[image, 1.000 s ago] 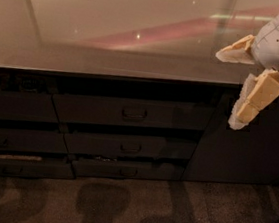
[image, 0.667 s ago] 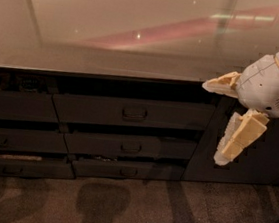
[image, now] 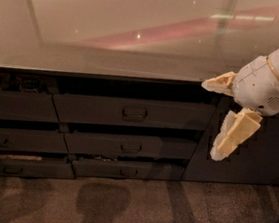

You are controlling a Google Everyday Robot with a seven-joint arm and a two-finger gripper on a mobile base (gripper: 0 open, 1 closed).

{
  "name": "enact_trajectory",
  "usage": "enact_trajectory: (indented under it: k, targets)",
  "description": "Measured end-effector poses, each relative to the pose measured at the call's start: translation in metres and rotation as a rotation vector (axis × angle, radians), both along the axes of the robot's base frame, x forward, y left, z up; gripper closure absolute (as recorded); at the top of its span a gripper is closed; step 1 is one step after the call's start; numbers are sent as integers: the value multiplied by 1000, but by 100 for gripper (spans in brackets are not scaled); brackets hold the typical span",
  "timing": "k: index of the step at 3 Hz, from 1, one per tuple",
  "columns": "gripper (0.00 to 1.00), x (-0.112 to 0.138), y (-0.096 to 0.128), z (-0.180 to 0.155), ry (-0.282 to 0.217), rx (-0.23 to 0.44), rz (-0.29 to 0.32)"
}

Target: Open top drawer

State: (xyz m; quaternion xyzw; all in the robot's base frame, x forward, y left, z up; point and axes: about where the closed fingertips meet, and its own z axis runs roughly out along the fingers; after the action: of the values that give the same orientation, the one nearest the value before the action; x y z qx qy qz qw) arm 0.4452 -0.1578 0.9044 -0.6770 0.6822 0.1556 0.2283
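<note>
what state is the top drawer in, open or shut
Looks shut: the top drawer shows only its front, no tray. The gripper, open, hangs right of its handle, not touching.
</note>
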Motion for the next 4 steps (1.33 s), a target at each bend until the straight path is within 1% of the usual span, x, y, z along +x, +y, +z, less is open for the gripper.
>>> enact_trajectory:
  k: [1, 2, 3, 4]
  targets:
    - [0, 20, -9, -29, 12, -12, -3]
    - [0, 32, -14, -47, 22, -16, -4]
    - [0, 51, -24, -73, 107, 38, -2]
    - [0, 72, -33, -101, 184, 73, -10]
